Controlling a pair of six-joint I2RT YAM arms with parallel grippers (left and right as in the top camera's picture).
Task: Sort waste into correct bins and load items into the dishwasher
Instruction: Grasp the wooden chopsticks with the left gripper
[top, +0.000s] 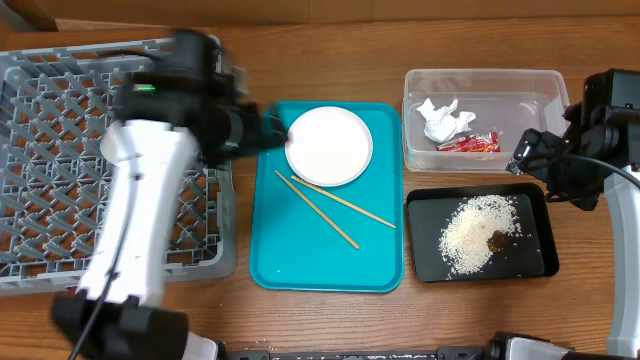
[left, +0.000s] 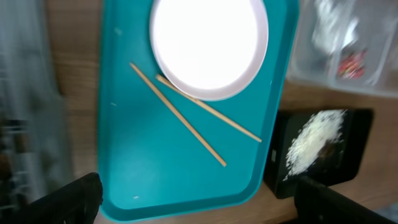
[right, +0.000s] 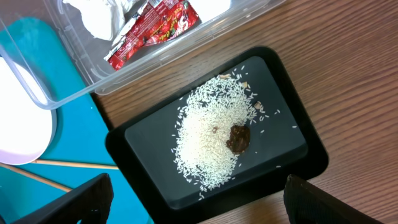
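The white plate (top: 330, 145) lies on the teal tray (top: 325, 255), partly over one of two chopsticks (top: 335, 208). My left gripper (top: 272, 128) is open and empty at the plate's left edge; its wrist view shows the plate (left: 208, 43) ahead of the open jaws (left: 199, 205). The clear tub (top: 480, 80) holds the white tissue (top: 440, 118) and red wrapper (top: 470, 144). The black tray (top: 535, 260) holds the rice (top: 475, 235) and brown lump (top: 497, 240). My right gripper (top: 532, 155) is open and empty above the black tray (right: 292, 155). A bowl's edge shows behind my left arm; no cup is in view.
The grey dish rack (top: 50, 180) fills the left side, with my left arm reaching across it. The chopsticks (left: 180, 118) lie diagonally across the teal tray (left: 143, 168). Bare wood runs along the front edge and far right.
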